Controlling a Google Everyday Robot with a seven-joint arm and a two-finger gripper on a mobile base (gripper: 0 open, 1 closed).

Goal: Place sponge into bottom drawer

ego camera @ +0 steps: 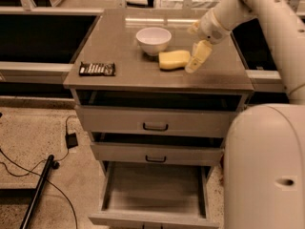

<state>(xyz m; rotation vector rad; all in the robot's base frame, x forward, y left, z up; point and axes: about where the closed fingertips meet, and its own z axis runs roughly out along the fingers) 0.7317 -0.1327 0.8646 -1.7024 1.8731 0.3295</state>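
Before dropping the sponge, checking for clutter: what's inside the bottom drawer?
The bottom drawer shows only bare floor; its rear is hidden under the drawer above. The gripper is beside the sponge on the cabinet top.

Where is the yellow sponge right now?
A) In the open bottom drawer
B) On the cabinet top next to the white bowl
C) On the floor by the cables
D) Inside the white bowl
B: the sponge lies on the cabinet top just in front of the white bowl, with the gripper at its right end; the bottom drawer is pulled out far below.
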